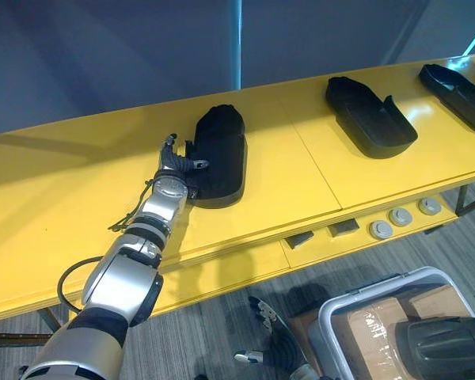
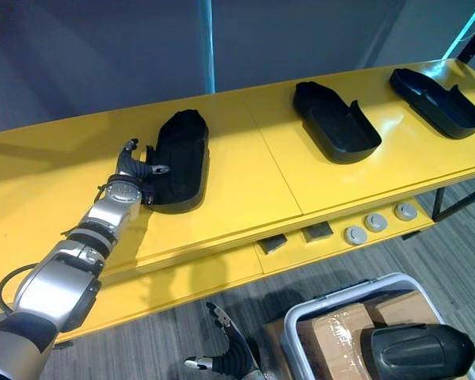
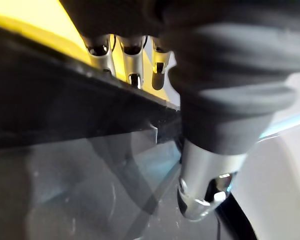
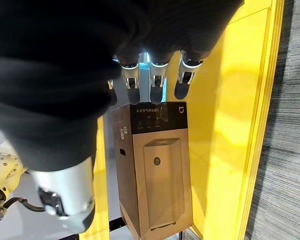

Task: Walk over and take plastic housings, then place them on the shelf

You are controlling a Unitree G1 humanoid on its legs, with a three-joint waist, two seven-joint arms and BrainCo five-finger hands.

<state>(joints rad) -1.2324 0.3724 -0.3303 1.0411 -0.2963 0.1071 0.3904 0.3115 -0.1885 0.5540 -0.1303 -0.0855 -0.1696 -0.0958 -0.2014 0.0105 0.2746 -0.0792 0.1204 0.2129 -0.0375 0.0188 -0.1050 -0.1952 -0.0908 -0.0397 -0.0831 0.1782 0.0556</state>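
The left hand (image 1: 176,178) has straight fingers, thumb lying over the long black plastic housing (image 1: 222,150) beside it. A caught thumb could drag it along the yellow shelf (image 1: 55,198).

The left arm (image 1: 131,273) reaches forward, almost straight. The left hand (image 1: 176,168) is loose, with its fingers (image 3: 132,60) straight in a row and its thumb (image 3: 205,187) out to the side. The right hand (image 2: 231,355) hangs low, fingers (image 4: 156,85) straight and relaxed.
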